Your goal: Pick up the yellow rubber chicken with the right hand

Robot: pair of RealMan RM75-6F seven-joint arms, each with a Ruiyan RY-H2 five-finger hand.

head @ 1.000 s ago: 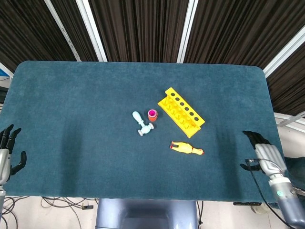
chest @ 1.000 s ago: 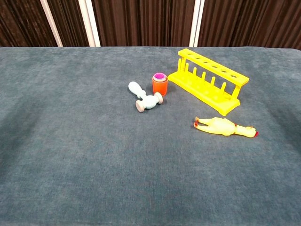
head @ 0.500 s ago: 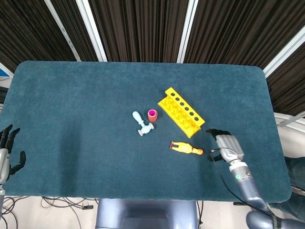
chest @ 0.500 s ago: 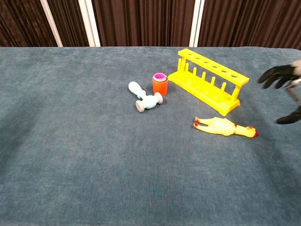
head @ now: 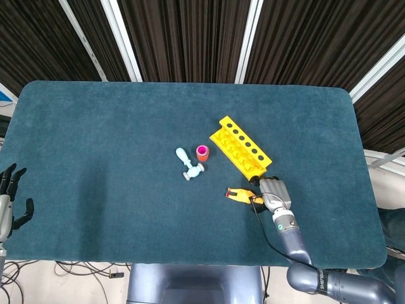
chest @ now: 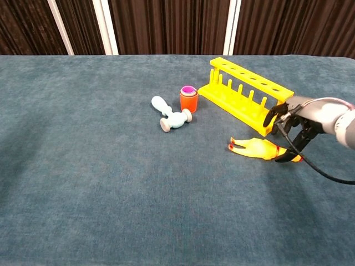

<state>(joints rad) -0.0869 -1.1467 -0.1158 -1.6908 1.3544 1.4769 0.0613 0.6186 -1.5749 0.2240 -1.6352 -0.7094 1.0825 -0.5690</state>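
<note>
The yellow rubber chicken [head: 240, 195] [chest: 256, 148] lies flat on the blue cloth table, just in front of the yellow rack. My right hand [head: 271, 190] [chest: 297, 121] hovers over its right end, with fingers spread and pointing mostly level, to the left. The chest view shows one dark fingertip [chest: 282, 159] at the chicken's tip, but the hand has not closed on it. In the head view the hand hides the chicken's right end. My left hand [head: 9, 201] stays at the table's front left corner, fingers apart and holding nothing.
A yellow test-tube rack [head: 240, 149] [chest: 247, 94] stands right behind the chicken and close to my right hand. An orange cup with a pink inside [head: 202, 152] [chest: 188, 98] and a light blue toy [head: 188, 164] [chest: 171, 114] sit to the left of it.
My right hand has swept in from the table's right edge to the left and now sits over the chicken's right end. The chicken and my left hand have not moved.
</note>
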